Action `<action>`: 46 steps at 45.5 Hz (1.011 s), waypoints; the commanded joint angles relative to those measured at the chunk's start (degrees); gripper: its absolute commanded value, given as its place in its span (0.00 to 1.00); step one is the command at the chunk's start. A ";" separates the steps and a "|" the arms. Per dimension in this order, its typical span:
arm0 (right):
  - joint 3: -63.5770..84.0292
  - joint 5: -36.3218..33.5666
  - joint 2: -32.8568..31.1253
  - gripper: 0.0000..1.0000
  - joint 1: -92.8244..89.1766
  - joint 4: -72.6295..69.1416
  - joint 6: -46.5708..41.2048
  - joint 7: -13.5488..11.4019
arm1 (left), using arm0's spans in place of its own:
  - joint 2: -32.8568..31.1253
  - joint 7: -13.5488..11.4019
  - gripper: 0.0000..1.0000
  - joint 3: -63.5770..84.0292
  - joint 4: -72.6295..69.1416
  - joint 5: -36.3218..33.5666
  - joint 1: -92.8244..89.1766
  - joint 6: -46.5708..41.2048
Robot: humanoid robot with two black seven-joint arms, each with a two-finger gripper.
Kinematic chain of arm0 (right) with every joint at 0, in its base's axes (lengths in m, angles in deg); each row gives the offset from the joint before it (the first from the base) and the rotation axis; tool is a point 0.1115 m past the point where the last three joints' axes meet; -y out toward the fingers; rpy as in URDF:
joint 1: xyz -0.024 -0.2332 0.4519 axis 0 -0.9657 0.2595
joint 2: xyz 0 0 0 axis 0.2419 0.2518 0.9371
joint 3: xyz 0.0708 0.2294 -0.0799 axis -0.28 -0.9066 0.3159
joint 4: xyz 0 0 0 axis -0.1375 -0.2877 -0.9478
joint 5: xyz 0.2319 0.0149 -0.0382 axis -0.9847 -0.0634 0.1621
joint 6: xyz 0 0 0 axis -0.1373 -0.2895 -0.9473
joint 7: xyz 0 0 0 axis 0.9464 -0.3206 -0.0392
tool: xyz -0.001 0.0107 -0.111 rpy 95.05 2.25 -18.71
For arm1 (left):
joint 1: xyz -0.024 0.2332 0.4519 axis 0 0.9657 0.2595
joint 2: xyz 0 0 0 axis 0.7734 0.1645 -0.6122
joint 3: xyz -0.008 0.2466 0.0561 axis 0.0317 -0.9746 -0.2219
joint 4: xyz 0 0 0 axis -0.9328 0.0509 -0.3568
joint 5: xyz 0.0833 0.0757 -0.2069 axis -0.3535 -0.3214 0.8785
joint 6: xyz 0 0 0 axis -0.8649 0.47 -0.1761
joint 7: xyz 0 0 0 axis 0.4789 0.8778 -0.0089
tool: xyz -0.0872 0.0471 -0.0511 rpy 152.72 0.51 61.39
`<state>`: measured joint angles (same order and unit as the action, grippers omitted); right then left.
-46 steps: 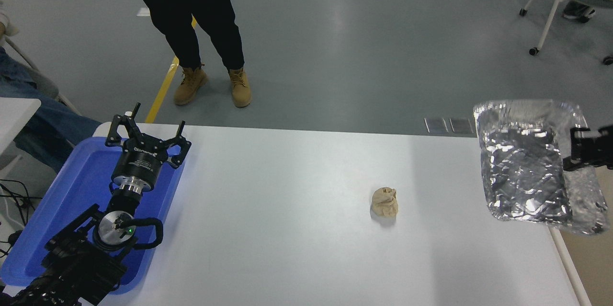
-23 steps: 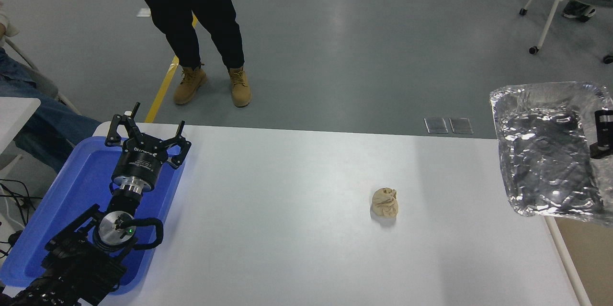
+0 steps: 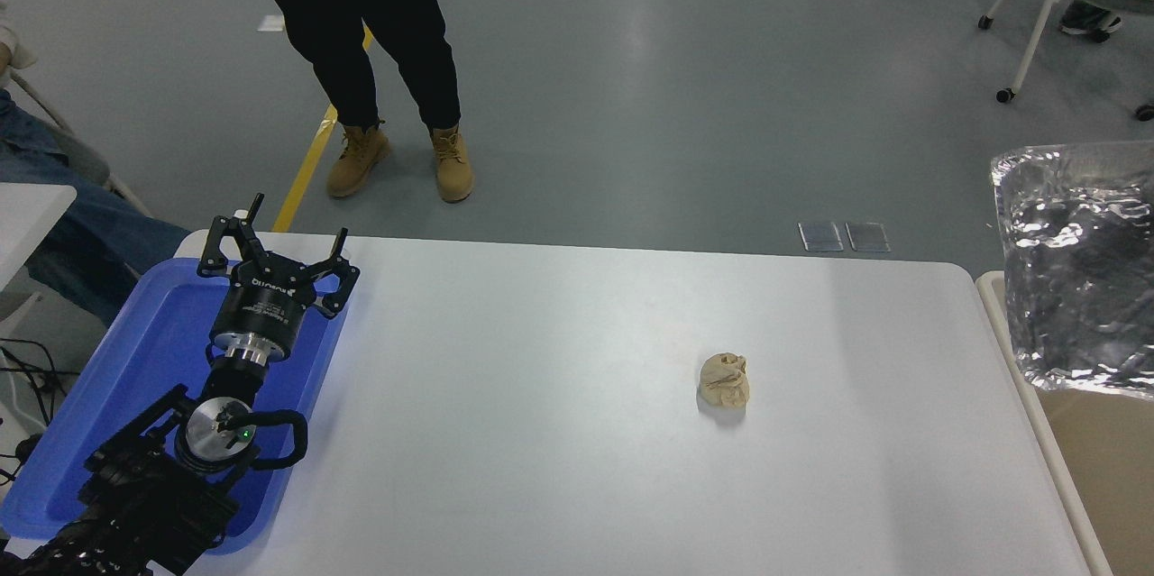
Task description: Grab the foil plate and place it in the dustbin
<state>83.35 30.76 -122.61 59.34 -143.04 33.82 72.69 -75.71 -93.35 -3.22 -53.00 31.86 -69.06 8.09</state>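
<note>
Across the middle of the view, the white table (image 3: 559, 468), landmark for all that follows. Beyond the table's far edge, on the grey floor, a person's legs (image 3: 361, 35) in black trousers and tan boots. Just beside the table's right edge, the dustbin (image 3: 1017, 378), white rounded rim along the table side, tan inside showing. At the table's left end, a blue plastic tray (image 3: 135, 360), overhanging the corner. Past the table's right edge, above the dustbin's far part and clear of the tabletop, the foil plate (image 3: 1077, 269), shiny and crinkled, cut off by the picture's side; whatever holds it lies out of view, so grip and fingers of the right arm cannot be told. Over the tray, parked, the left gripper (image 3: 273, 244), fingers spread apart around nothing. On the table, right of centre, well apart from the rest, a crumpled tan paper ball (image 3: 724, 380).
</note>
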 commanded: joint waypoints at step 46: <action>-42.50 -0.63 0.95 0.00 -76.53 52.69 22.96 1.26 | 0.00 0.00 1.00 0.08 0.00 0.09 -0.08 -0.01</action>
<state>51.15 30.96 -125.58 -0.16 -102.41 53.87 73.53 -75.71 -93.34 -3.17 -53.00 31.94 -69.13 8.08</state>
